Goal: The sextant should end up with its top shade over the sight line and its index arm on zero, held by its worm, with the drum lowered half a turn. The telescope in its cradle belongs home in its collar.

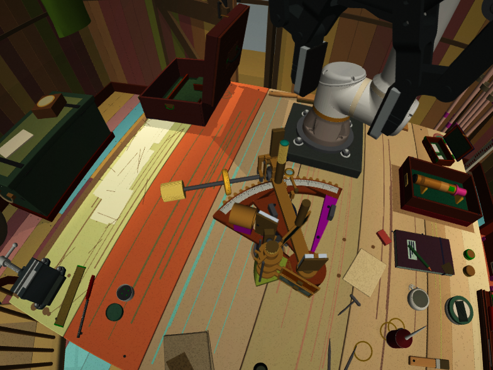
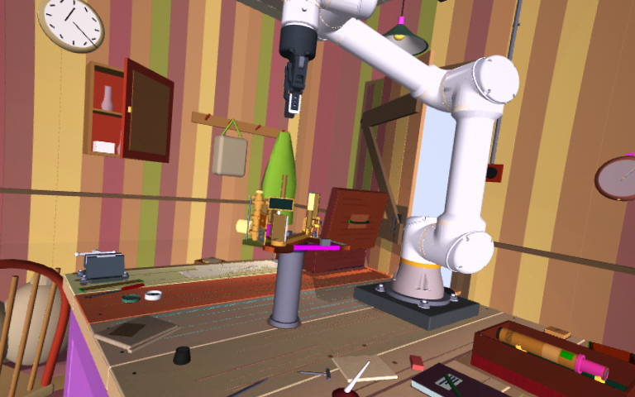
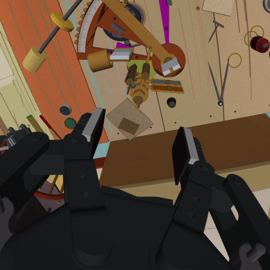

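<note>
The sextant (image 1: 278, 223) (image 2: 285, 224) (image 3: 131, 50) sits on a grey pedestal (image 2: 286, 290) at mid-bench. Its brass index arm (image 1: 288, 211) runs across the white toothed arc (image 1: 278, 187). A long rod with a knurled yellow drum (image 1: 173, 190) (image 3: 34, 59) sticks out to the left. The shade glasses (image 1: 300, 280) sit at the near end. The telescope (image 1: 438, 185) (image 2: 552, 353) lies in its cradle in an open box on the right. My gripper (image 2: 292, 105) (image 3: 137, 136) (image 1: 346, 97) hangs high above the sextant. It is open and empty.
Behind the sextant stand an open dark-red case (image 1: 191, 79) (image 2: 349, 224) and the arm's base plate (image 1: 324, 143). A vise (image 1: 34, 280) sits at the left corner. A notebook (image 1: 424, 251), dividers (image 3: 220, 83), rings and small tools litter the right side.
</note>
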Controlling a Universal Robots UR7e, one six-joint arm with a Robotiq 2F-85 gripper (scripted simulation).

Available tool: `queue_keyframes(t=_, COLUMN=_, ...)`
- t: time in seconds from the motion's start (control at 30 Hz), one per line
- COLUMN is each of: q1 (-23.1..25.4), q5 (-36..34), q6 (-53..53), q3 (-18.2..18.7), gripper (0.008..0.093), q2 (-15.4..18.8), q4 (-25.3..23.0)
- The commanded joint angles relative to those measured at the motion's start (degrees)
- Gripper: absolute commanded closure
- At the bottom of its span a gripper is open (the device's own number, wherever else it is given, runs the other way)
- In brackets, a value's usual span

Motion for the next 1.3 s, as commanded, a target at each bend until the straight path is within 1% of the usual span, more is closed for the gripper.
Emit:
queue_keyframes(t=0.0, q1=0.0, q5=0.0, q6=0.0, q3=0.0, gripper=0.0379, q2=0.0, q4=0.0)
queue_keyframes(t=0.13, q1=0.0, q5=0.0, q6=0.0, q3=0.0, gripper=0.0299, q2=0.0, q4=0.0)
queue_keyframes(t=0.53, q1=-0.2, q5=0.0, q6=0.5, q3=0.3, gripper=0.0294, q2=-0.4, q4=0.0)
queue_keyframes(t=0.6, q1=-1.0, q5=0.0, q6=1.9, q3=1.5, gripper=0.0294, q2=-1.6, q4=0.0)
queue_keyframes(t=0.67, q1=-2.3, q5=0.0, q6=4.3, q3=3.4, gripper=0.0294, q2=-3.5, q4=0.0)
queue_keyframes(t=0.87, q1=-9.2, q5=0.0, q6=13.6, q3=10.4, gripper=0.0294, q2=-11.7, q4=1.1)
queue_keyframes(t=0.97, q1=-12.4, q5=0.0, q6=16.8, q3=12.8, gripper=0.0294, q2=-14.7, q4=1.8)
queue_keyframes(t=1.07, q1=-14.1, q5=0.0, q6=18.2, q3=13.8, gripper=0.0294, q2=-16.1, q4=2.2)
queue_keyframes(t=1.27, q1=-14.3, q5=0.0, q6=18.5, q3=14.2, gripper=0.0294, q2=-16.3, q4=2.1)
